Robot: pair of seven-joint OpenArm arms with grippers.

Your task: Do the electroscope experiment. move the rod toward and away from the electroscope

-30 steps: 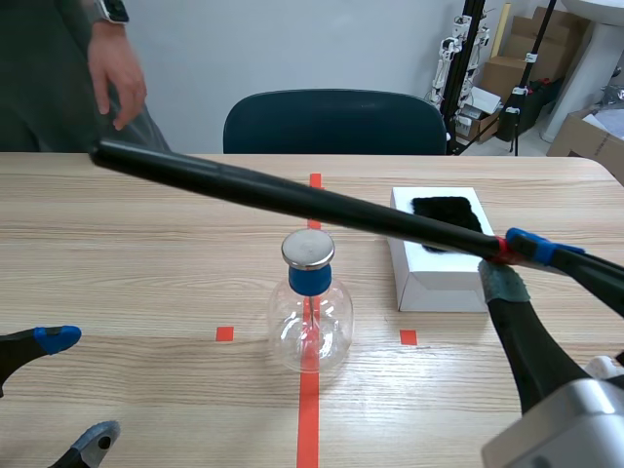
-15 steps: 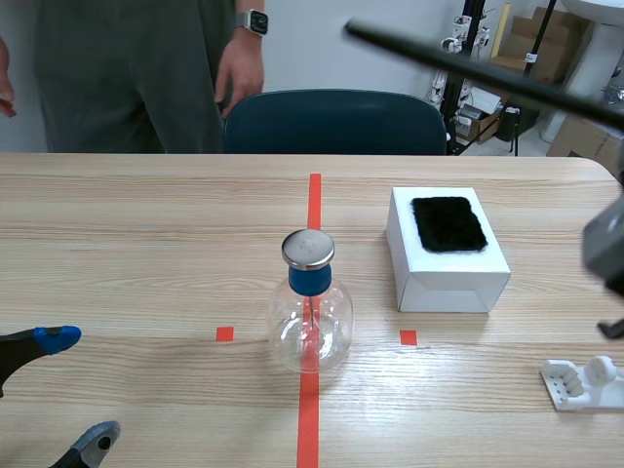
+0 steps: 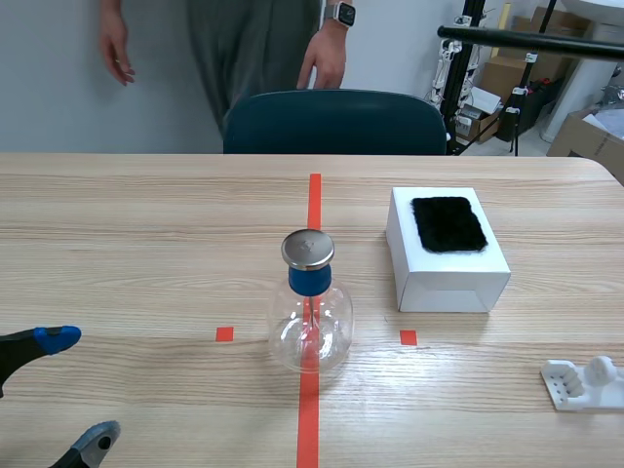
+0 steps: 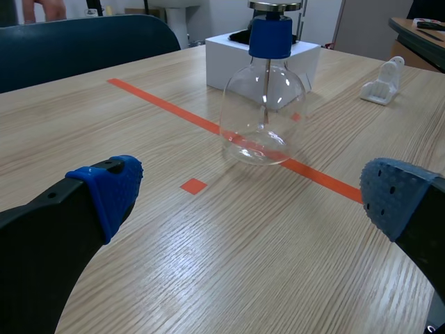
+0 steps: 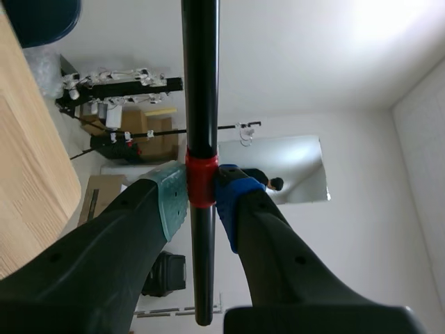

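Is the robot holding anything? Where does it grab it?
The right gripper holds the black rod, clamped at the red band around it. The left gripper is open and holds nothing.

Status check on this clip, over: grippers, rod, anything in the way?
Left gripper open, empty. Right gripper shut on rod, held high, away from electroscope. White box beside electroscope, not in the way.

A black rod (image 5: 200, 83) with a red band was seen. The flask (image 3: 310, 327) was noted clear, with a blue collar and silver cap. The box (image 3: 444, 278) was logged white, its patch (image 3: 448, 223) black. The table (image 3: 146, 244) was light wood-grain, marked with orange-red tape (image 3: 314, 195).
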